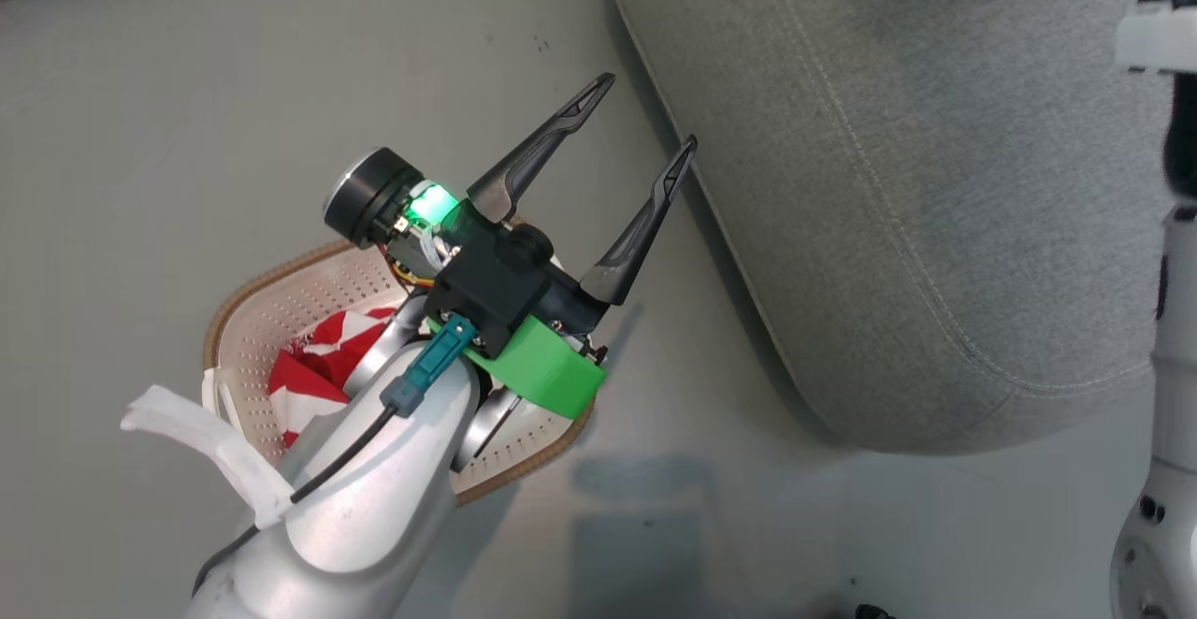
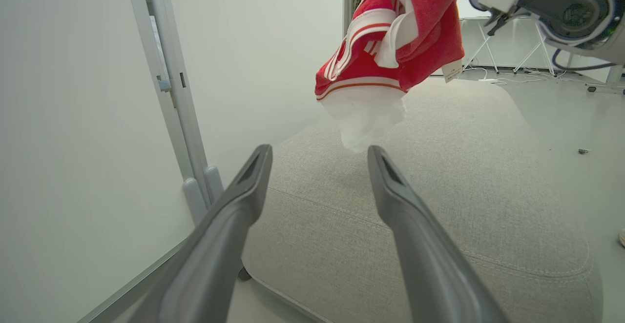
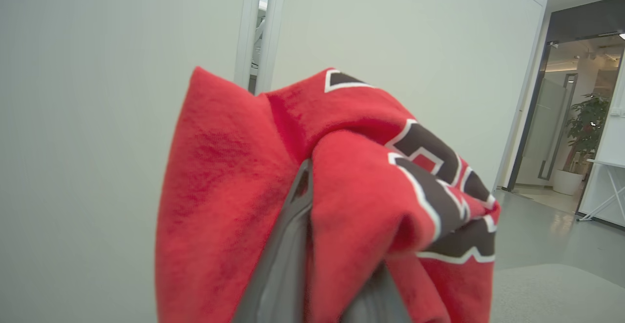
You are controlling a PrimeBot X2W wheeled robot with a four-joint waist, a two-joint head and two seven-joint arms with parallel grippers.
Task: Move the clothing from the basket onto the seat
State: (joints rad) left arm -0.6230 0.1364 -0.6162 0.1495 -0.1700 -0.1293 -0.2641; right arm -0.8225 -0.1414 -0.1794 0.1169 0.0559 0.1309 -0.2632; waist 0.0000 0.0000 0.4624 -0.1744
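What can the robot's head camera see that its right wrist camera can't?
Head camera's own: the basket with red and white clothing inside, and the open left gripper.

Right wrist camera's own: the right gripper's fingers pinching a red jersey with black letters, plus a wall, a doorway and a potted plant.

Both: the grey seat.

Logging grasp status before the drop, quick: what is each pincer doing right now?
Left pincer: open, holding nothing.
Right pincer: shut on the red jersey.
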